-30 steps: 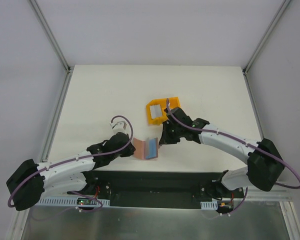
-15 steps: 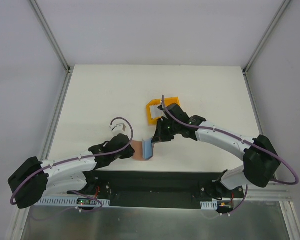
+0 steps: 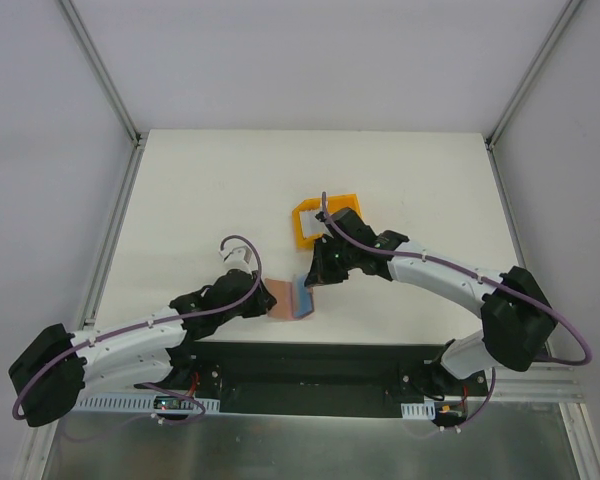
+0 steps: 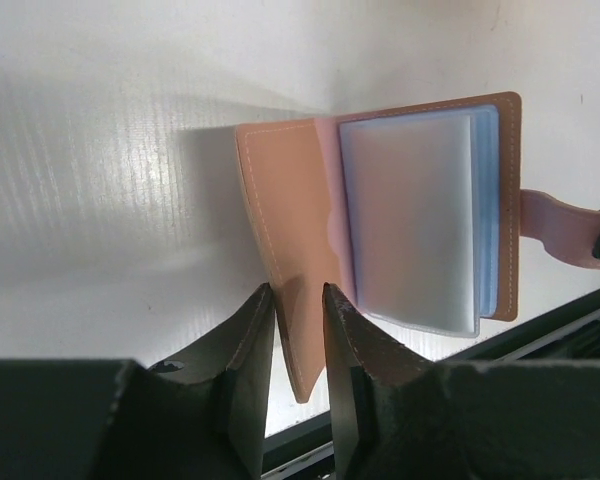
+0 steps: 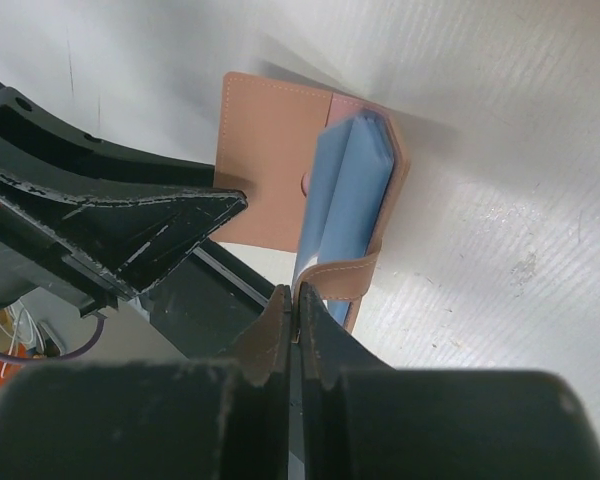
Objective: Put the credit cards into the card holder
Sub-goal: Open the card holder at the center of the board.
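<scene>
Closest to the arms' side of the white table (image 3: pixel 200 200), the left gripper (image 4: pixel 298 295) has its fingers either side of the near edge of the small brown leather-like folding card holder (image 4: pixel 285 200). There's a sliver of gap, so honestly I can't tell if it's actually biting the cover or just straddling it. The card holder lies open by the near edge of the table, pinkish inside, with a stack of pale blue clear plastic sleeves (image 4: pixel 410 215) fanned up in the middle. On its far side the right gripper (image 5: pixel 293 295) has its fingers pressed tight together on the little tab clasp (image 5: pixel 330 272), tugging that flap outward. Further back sits the yellow plastic bin (image 3: pixel 298 225), and the pale flat credit cards (image 3: pixel 312 214) look to be in there, none in the holder that I can see. So I'd call this the hold-it-open stage, no card picked up yet. Next up, I reckon one arm has to let go and fetch a card from the bin while the other pins the holder flat, then slide it cleanly into a sleeve. Fiddly stuff.
</scene>
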`<control>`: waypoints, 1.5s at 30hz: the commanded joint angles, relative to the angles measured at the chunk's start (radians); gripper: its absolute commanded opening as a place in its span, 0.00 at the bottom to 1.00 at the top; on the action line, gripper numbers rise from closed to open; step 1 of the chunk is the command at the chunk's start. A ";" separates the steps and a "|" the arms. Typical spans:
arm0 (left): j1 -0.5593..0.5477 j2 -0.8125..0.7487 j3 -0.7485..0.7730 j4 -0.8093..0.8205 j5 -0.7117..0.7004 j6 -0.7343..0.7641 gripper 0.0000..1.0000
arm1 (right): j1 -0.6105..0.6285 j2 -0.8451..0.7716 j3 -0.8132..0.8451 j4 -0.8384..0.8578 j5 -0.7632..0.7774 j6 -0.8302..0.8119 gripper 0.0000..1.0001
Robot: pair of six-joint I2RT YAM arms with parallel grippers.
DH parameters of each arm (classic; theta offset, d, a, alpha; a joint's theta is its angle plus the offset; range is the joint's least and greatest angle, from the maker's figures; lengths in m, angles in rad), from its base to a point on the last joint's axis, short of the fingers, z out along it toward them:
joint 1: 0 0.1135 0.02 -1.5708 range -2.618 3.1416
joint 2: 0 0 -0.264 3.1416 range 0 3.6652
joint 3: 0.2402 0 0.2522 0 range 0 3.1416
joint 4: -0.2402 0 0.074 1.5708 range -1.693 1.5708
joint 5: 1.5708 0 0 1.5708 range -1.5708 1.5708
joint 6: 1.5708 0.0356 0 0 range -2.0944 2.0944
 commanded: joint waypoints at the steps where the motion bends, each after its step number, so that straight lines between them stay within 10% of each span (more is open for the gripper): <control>1: 0.010 -0.017 -0.009 0.064 0.028 0.021 0.25 | -0.003 0.000 0.026 -0.027 0.009 -0.023 0.00; 28: 0.140 -0.077 -0.064 0.125 0.120 -0.027 0.34 | -0.012 0.006 0.037 -0.081 0.043 -0.044 0.00; 45: 0.153 -0.066 -0.055 0.112 0.134 -0.018 0.13 | -0.041 -0.005 0.020 -0.104 0.049 -0.052 0.00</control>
